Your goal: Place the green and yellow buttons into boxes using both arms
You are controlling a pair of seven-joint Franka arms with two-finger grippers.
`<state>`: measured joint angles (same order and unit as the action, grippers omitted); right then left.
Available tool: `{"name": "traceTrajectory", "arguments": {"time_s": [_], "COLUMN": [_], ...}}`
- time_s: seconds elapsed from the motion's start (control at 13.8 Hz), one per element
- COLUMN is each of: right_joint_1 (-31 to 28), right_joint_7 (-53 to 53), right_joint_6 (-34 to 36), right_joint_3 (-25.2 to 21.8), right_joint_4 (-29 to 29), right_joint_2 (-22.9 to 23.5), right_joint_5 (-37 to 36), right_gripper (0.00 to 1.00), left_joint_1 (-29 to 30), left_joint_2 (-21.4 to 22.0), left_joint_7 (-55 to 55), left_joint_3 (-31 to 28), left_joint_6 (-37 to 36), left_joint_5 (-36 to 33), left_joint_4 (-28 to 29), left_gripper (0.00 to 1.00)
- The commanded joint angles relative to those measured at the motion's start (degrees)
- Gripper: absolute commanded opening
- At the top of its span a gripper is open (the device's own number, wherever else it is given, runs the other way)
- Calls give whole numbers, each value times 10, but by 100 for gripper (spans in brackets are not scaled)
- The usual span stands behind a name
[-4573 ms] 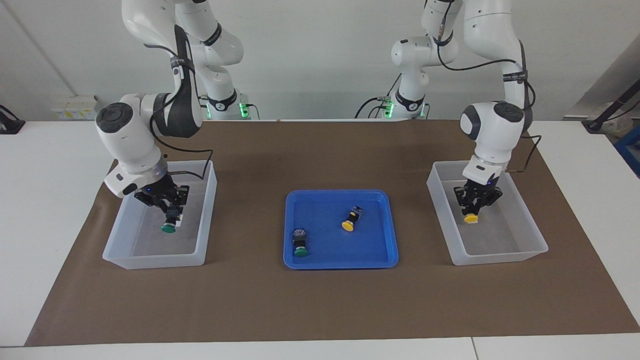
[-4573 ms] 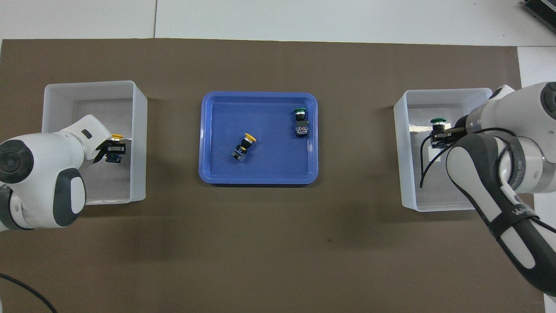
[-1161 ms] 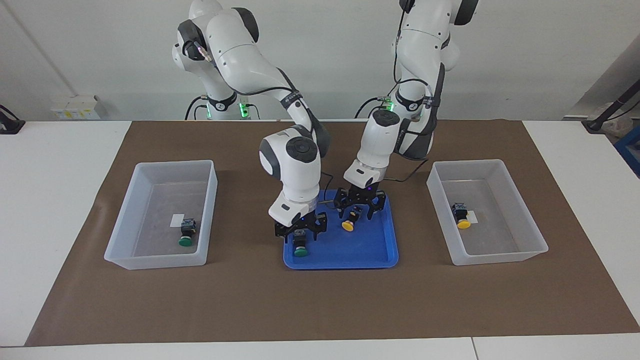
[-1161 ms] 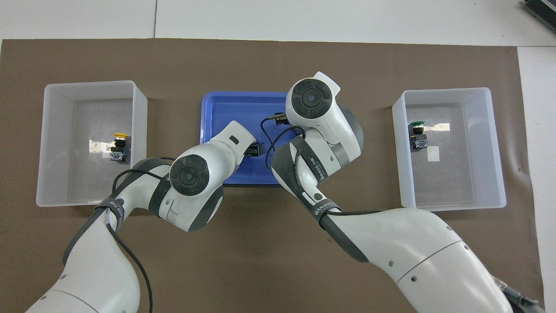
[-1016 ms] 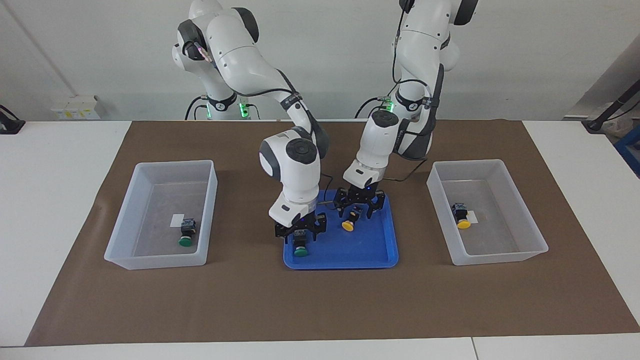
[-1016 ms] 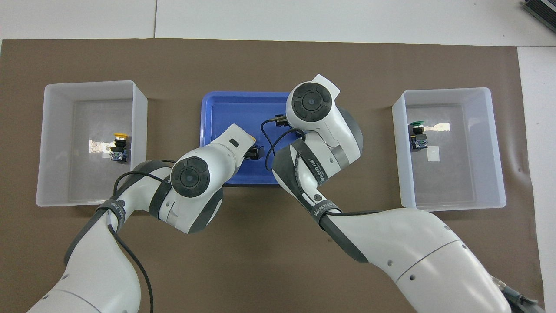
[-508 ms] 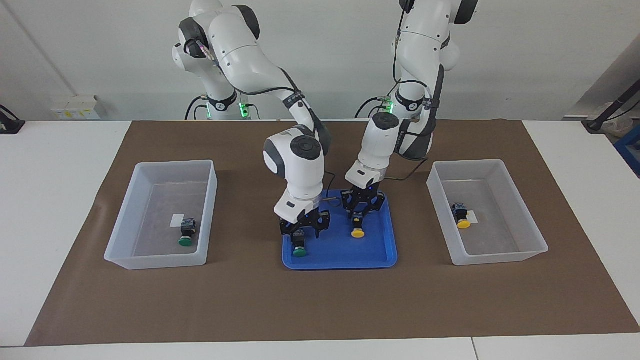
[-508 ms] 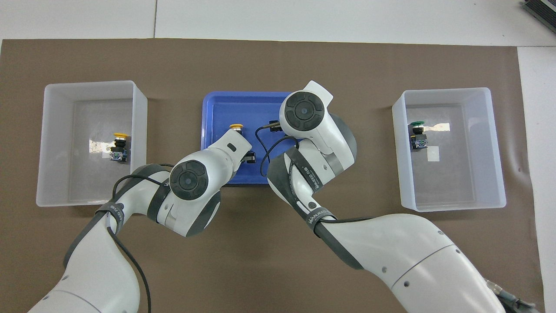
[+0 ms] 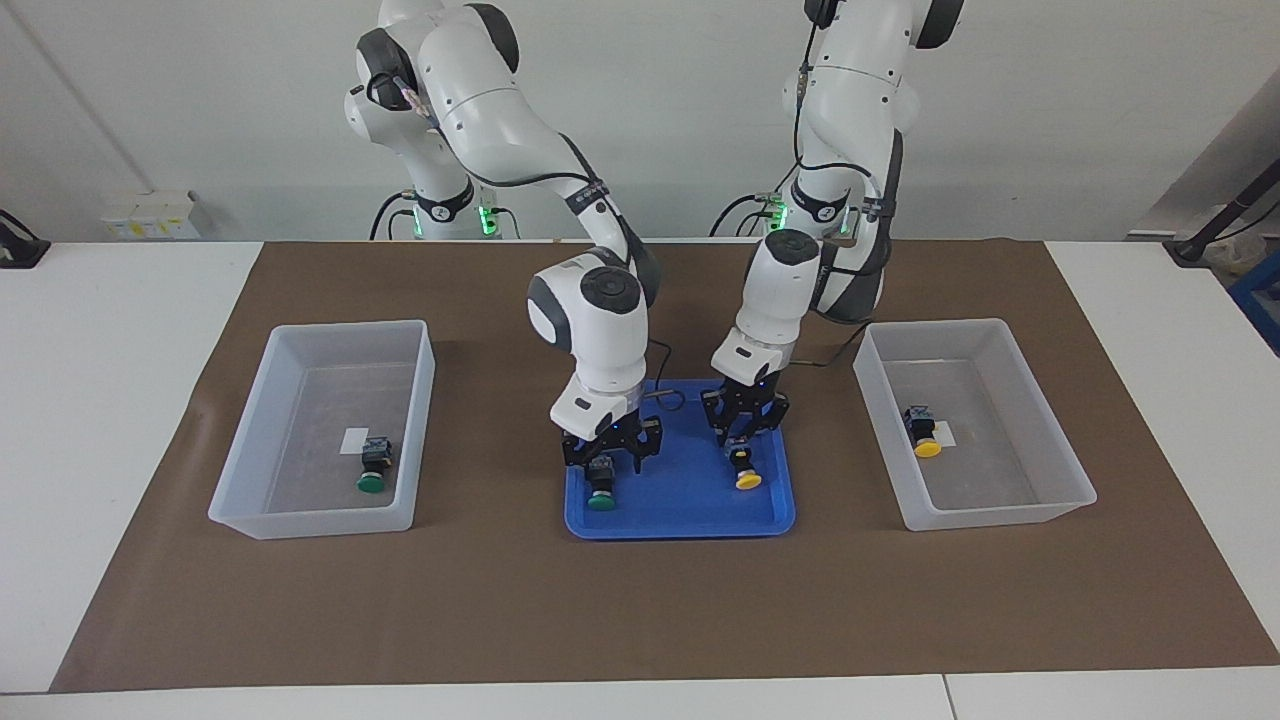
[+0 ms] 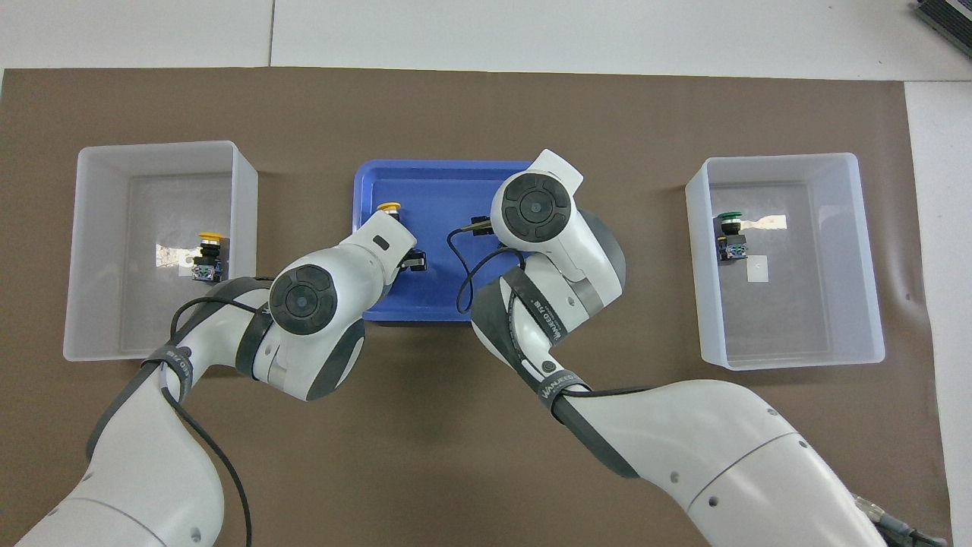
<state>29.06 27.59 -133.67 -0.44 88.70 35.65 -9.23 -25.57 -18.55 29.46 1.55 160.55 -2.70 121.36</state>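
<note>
A blue tray [image 9: 680, 492] lies mid-table. My left gripper [image 9: 741, 452] is shut on a yellow button [image 9: 745, 478] and holds it low over the tray's edge toward the left arm's end; its cap also shows in the overhead view [image 10: 389, 207]. My right gripper [image 9: 601, 468] is open over a green button [image 9: 600, 497] in the tray's corner toward the right arm's end. In the overhead view the right wrist hides this button. One box [image 9: 250, 430] holds a green button [image 9: 372, 480]. The other box [image 9: 1045, 425] holds a yellow button [image 9: 925, 442].
A brown mat [image 9: 640, 610] covers the table under the tray and both boxes. Both boxes also show in the overhead view, one [image 10: 91, 228] with the yellow button [image 10: 206, 254], one [image 10: 866, 251] with the green button [image 10: 730, 232].
The left gripper has closed on the yellow button and carried it across the tray toward the left arm's end. The right gripper has moved from its box to over the green button in the tray and gone lower.
</note>
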Motion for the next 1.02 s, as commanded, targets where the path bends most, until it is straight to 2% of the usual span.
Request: {"name": "traceTrajectory", "arguments": {"time_s": [0.0, 0.07, 0.15, 0.22, 0.29, 0.51, 0.65, 0.94], "right_joint_1": [-5, -5, -5, -5, -6, -15, -30, -72], "right_joint_7": [24, 33, 47, 60, 62, 61, 60, 52], "right_joint_6": [-18, -18, -18, -17, -16, -9, -5, 78], "right_joint_3": [4, 4, 4, 4, 4, 4, 4, 4], "right_joint_4": [30, 30, 30, 29, 24, 21, 22, 48], "right_joint_2": [-14, -14, -15, -14, -14, -31, -60, -152], "right_joint_5": [-11, -8, -5, -5, -5, 3, 41, 53], "right_gripper": [78, 74, 56, 25, 1, 0, 0, 0], "left_joint_1": [22, 28, 33, 41, 46, 67, 80, 119], "left_joint_2": [4, 5, 7, 7, 8, 12, 13, 21], "left_joint_7": [-12, -14, -19, -20, -20, -20, -23, -51], "left_joint_3": [0, 0, 0, 0, 1, 0, 1, 5], "left_joint_6": [-1, -2, -8, -18, -33, -73, -109, -231], "left_joint_5": [-8, -8, -8, -8, -8, -8, -8, -7], "left_joint_4": [-27, -39, -53, -67, -82, -131, -168, -244], "left_gripper": [0, 0, 0, 0, 0, 0, 0, 0]}}
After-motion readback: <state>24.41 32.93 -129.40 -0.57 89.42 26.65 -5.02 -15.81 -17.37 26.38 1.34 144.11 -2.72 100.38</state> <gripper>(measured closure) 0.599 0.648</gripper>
